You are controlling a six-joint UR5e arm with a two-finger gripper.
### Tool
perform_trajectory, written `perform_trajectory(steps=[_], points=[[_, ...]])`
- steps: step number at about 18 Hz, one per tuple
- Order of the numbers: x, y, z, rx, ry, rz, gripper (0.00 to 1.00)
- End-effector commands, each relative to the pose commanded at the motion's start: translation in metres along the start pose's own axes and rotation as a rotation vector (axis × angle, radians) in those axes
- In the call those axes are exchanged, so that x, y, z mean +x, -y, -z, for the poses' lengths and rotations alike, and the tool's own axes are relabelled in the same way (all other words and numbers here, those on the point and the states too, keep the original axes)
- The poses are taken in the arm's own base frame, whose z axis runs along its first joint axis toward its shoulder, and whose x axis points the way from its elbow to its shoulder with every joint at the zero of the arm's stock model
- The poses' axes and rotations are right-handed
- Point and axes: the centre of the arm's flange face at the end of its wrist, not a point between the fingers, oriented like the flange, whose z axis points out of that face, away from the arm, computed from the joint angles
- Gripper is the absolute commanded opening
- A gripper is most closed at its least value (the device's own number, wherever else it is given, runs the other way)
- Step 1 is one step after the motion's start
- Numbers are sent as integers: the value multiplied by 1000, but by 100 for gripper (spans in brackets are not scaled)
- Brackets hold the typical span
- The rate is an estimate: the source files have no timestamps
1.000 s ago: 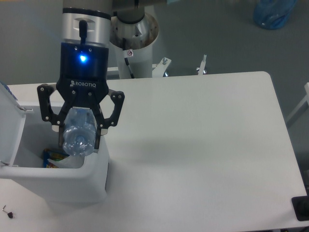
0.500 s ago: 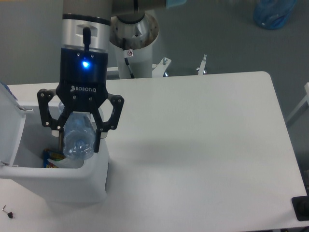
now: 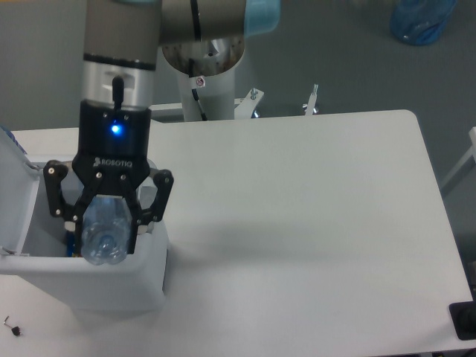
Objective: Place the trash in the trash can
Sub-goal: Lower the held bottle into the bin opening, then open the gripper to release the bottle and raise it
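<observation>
My gripper (image 3: 104,223) hangs over the open trash can (image 3: 111,279), a white bin at the table's left front corner. Its black fingers are shut on a crushed clear plastic bottle (image 3: 104,234), which points down into the bin's opening, just above the front wall. The bottle's lower end sits level with the rim. The gripper body hides most of the bin's inside; the paper wrapper is mostly out of view.
The bin's lid (image 3: 15,193) stands open at the left. The white table (image 3: 297,223) stretches to the right. The robot's base (image 3: 204,67) stands behind the table. A blue bag (image 3: 420,18) lies on the floor at the back right.
The gripper has moved left and down with the bottle, still over the bin's opening. The coloured scraps in the bin are now partly hidden behind it.
</observation>
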Motion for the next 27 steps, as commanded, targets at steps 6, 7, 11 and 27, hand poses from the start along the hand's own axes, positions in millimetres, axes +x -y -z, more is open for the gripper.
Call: perform_trajectory(steps=[6, 7, 11, 27], points=[[-2, -4, -12, -17, 1, 0, 65], [-2, -4, -14, -20, 1, -6, 65], [-2, -8, -24, -34, -1, -46, 72], [-105, -2, 11, -56, 303, -285, 100]])
